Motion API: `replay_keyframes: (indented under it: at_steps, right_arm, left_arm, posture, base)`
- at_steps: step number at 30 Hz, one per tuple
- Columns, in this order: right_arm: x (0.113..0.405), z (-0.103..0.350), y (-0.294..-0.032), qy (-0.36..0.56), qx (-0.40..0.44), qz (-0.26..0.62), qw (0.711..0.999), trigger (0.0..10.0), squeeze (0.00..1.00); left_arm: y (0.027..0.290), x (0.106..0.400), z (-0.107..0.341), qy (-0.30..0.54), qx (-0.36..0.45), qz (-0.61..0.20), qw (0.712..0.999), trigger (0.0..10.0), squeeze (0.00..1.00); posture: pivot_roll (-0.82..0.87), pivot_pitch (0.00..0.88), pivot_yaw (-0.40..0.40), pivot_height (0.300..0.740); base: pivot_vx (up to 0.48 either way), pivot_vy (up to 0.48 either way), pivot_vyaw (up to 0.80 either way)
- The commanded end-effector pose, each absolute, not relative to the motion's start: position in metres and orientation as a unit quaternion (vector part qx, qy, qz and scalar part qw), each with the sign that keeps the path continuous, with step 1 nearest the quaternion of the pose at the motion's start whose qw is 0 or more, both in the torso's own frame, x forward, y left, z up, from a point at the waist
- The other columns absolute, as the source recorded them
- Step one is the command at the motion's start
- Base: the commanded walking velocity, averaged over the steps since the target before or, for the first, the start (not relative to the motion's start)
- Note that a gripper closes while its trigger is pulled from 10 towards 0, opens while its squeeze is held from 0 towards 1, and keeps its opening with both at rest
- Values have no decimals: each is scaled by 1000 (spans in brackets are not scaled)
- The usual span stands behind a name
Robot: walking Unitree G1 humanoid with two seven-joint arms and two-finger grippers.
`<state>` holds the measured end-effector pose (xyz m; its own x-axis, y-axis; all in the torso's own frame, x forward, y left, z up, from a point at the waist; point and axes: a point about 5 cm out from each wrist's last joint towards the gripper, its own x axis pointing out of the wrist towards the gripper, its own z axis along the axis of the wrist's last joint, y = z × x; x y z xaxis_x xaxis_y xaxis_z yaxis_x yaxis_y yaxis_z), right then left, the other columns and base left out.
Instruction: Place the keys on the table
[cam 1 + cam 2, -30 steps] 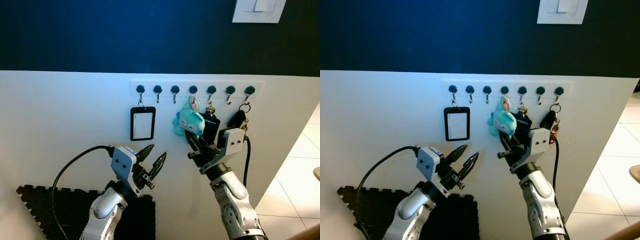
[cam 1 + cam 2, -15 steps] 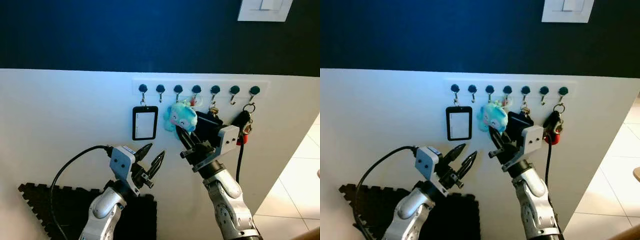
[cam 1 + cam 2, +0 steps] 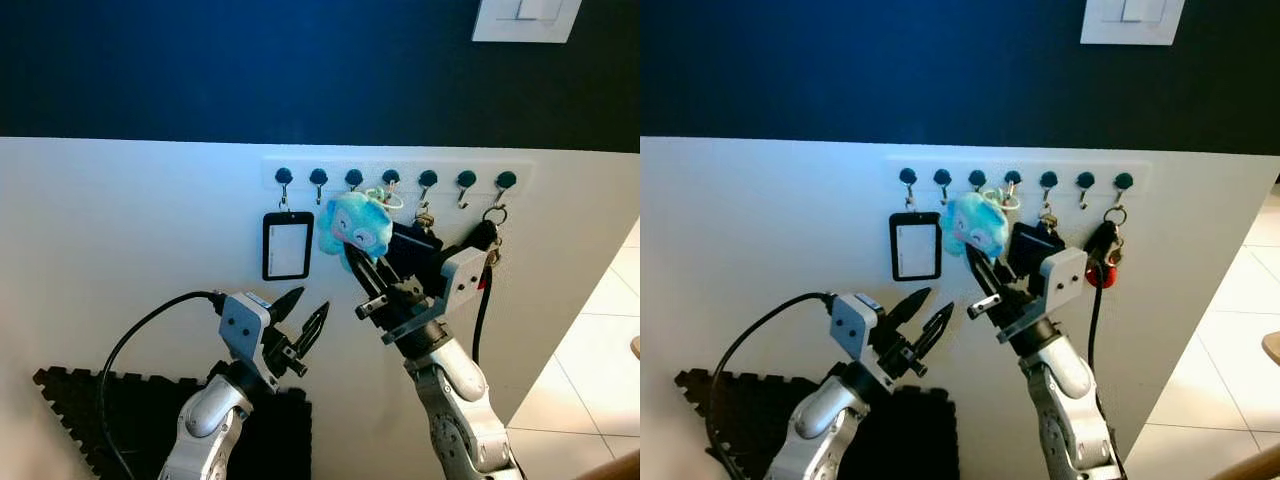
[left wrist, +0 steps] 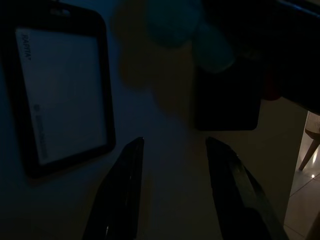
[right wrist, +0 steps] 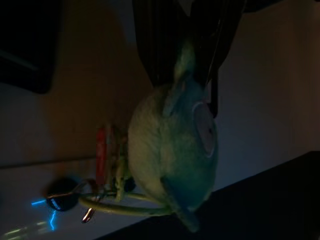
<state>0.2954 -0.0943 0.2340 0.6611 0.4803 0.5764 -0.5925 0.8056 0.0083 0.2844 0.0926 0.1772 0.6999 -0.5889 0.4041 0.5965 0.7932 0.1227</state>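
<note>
The keys hang from a white hook rack (image 3: 395, 178) on the wall, and their ring (image 5: 125, 205) reaches to the fourth hook. A turquoise plush toy (image 3: 355, 225) is fixed to that ring. My right gripper (image 3: 352, 256) is shut on the plush and holds it tilted up and left of its hook, the dark fingers (image 5: 160, 50) clamping its lower end. My left gripper (image 3: 312, 303) stands open lower left, just below a black badge holder (image 3: 287, 246), with nothing between its fingers (image 4: 125, 190).
A black fob (image 3: 415, 250) hangs behind my right wrist. Another dark key bunch (image 3: 485, 238) with a red piece hangs at the rack's right end. A light switch (image 3: 525, 18) sits high on the dark wall. A black foam mat (image 3: 100, 420) lies lower left, tiled floor (image 3: 600, 350) at the right.
My right gripper has swung the plush from hanging straight down up and to the left, closer to the badge holder. The left arm has stayed put.
</note>
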Motion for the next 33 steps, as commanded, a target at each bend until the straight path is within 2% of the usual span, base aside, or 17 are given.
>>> replay_keyframes:
  at_steps: [1,7,9,10,15,19,24,30,32,33]
  right_arm:
    - [292,245,-92,-306,95,301,898,10000,0]
    - [294,252,-94,-311,95,295,899,10000,0]
    - [302,248,-100,-283,105,272,914,10000,0]
    - [309,242,-108,-257,101,242,930,10000,0]
    - [314,242,-118,-253,133,220,933,10000,0]
    - [322,234,-125,-223,130,194,946,10000,0]
    - [322,238,-126,-231,144,199,941,10000,0]
    - [314,257,-120,-279,169,231,917,10000,0]
    - [316,264,-124,-285,240,219,902,10000,0]
    - [316,264,-124,-285,240,219,902,10000,0]
  left_arm:
    - [92,283,175,-212,-4,-324,922,10000,0]
    - [91,283,174,-209,0,-329,921,10000,0]
    - [89,282,172,-206,2,-334,920,10000,0]
    - [88,282,171,-203,8,-339,918,10000,0]
    - [87,281,171,-203,6,-341,918,10000,0]
    - [86,280,170,-201,9,-345,917,10000,0]
    - [87,280,170,-201,10,-344,917,10000,0]
    - [87,280,170,-200,16,-346,916,10000,0]
    - [87,280,170,-200,18,-347,916,10000,0]
    - [87,280,170,-200,18,-347,916,10000,0]
  posture:
    - [36,82,-13,740]
    - [36,81,-13,740]
    - [37,81,-13,740]
    - [39,80,-13,740]
    - [37,80,-11,740]
    - [37,80,-10,740]
    - [38,82,-10,740]
    - [40,81,-12,740]
    - [41,81,-13,740]
    - [41,81,-13,740]
  base:
    - [0,0,0]
    - [0,0,0]
    - [0,0,0]
    - [0,0,0]
    - [0,0,0]
    - [0,0,0]
    - [0,0,0]
    - [0,0,0]
    - [0,0,0]
    - [0,0,0]
